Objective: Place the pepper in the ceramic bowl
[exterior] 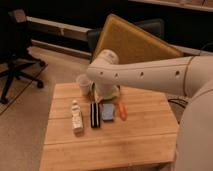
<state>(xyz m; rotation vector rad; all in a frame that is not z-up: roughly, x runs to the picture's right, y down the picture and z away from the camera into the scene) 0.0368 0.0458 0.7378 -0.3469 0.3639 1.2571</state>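
Camera view: the pepper (122,111) is lying flat on the tabletop (125,145), about midway between the near and far edges, just right of the blue sponge (108,112). Further left in the same row are a black block (95,114) and a white bottle (76,116). The ceramic bowl (116,92) sits toward the far edge, with a plastic cup (83,84) on its left. The gripper (104,93) hangs right over the bowl, apart from the pepper. Can't tell how wide it's spread.
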